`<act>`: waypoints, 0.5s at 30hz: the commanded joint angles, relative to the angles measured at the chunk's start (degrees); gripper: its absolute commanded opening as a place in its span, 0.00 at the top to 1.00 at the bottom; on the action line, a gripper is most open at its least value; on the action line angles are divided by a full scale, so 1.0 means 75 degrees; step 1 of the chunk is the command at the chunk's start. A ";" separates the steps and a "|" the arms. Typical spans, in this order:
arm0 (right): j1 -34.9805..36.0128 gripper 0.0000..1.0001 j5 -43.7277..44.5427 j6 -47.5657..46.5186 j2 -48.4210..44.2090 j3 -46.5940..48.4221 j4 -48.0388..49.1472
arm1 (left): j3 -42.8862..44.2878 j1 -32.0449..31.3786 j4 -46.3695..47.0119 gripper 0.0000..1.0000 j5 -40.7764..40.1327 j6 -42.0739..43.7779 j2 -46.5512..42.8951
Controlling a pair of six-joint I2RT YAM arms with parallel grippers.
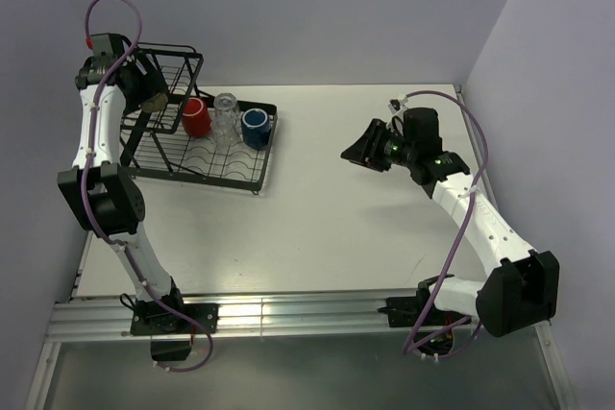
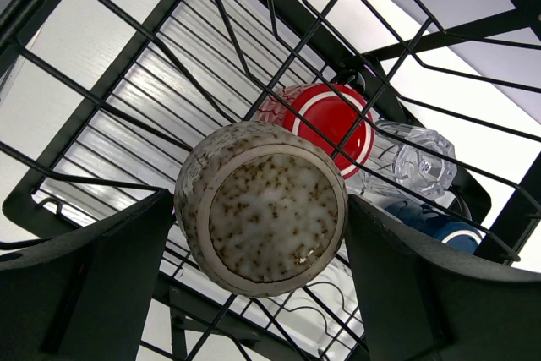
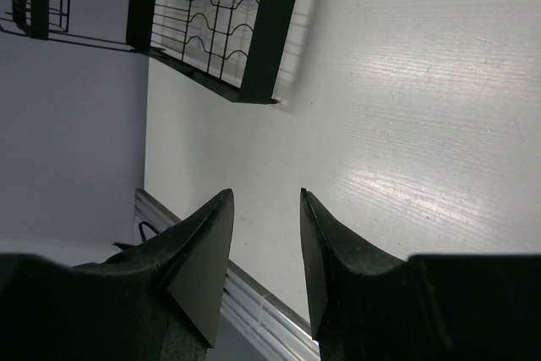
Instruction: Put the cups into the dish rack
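A speckled beige cup [image 2: 262, 209] sits between the two fingers of the left gripper [image 2: 262, 238], its round end facing the wrist camera. In the overhead view this is at the upper left of the frame, at the raised wire tier of the dish rack [image 1: 188, 49]. Whether the cup touches the wires I cannot tell.

Lower in the rack, on the flat tray, three more stand in a row – a red mug [image 1: 196, 117], a clear glass [image 1: 226, 112] and a blue mug [image 1: 255, 127], close together.

The right gripper [image 3: 266, 196] hangs over the white table [image 1: 336, 228] right of centre, well apart from the rack – fingers parted, nothing between them.
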 commanded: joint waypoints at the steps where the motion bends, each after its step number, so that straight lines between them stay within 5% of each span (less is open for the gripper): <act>1: 0.0062 0.55 -0.0045 -0.0162 -0.0014 0.0027 0.0255 | -0.0067 -0.0041 0.0284 0.13 -0.0210 -0.0032 -0.0604; 15: 0.0085 0.55 0.0025 -0.0221 -0.0037 0.0203 0.0138 | 0.0297 -0.0123 0.0437 0.10 0.0107 -0.0020 -0.1389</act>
